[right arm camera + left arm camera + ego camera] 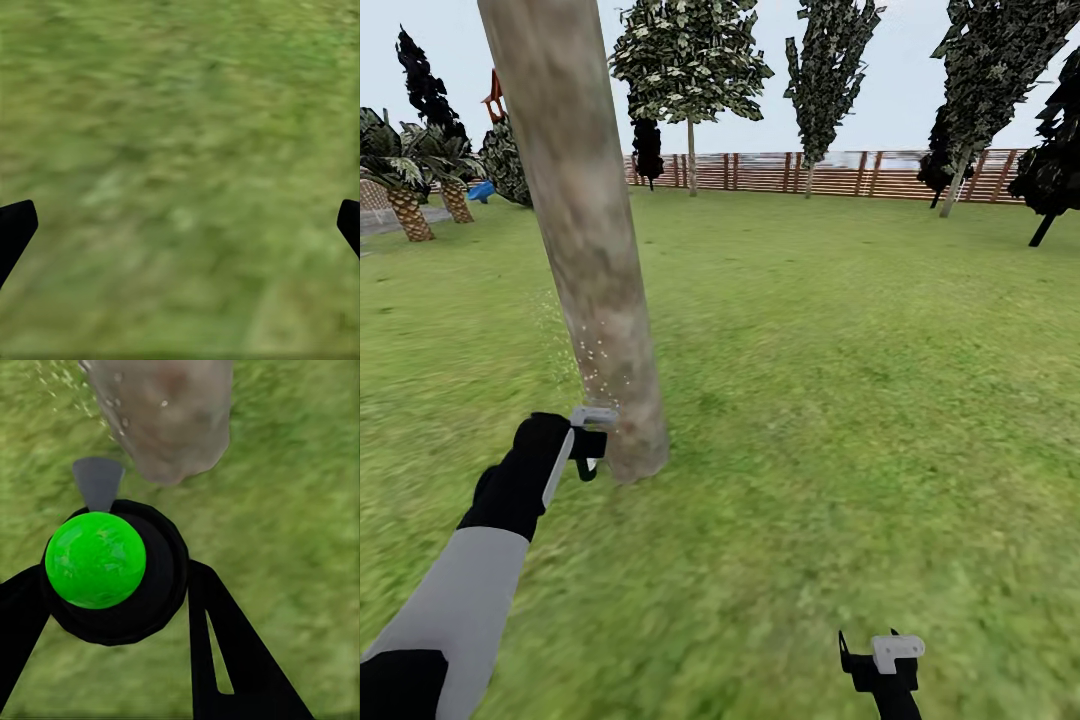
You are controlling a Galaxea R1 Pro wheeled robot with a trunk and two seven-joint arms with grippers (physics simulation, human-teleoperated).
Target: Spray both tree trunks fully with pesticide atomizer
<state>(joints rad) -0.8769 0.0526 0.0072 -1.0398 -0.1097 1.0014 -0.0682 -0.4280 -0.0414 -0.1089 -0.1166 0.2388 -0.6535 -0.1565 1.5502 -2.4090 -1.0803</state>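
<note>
Atomizer (95, 559) held in left fingers (225, 652) just beside trunk (585, 240) base, pesticide (592, 355) specks on trunk; right fingers (18, 229) wide over grass.

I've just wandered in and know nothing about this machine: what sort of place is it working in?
An outdoor garden, rendered in a simulator. Mottled green grass covers the ground, a brown slatted wooden fence runs along the far side, and trees stand about, one thick leaning tree trunk right ahead, with short palms to one side.

Left hand (588, 440) clamped, right hand (880, 660) spread.
</note>
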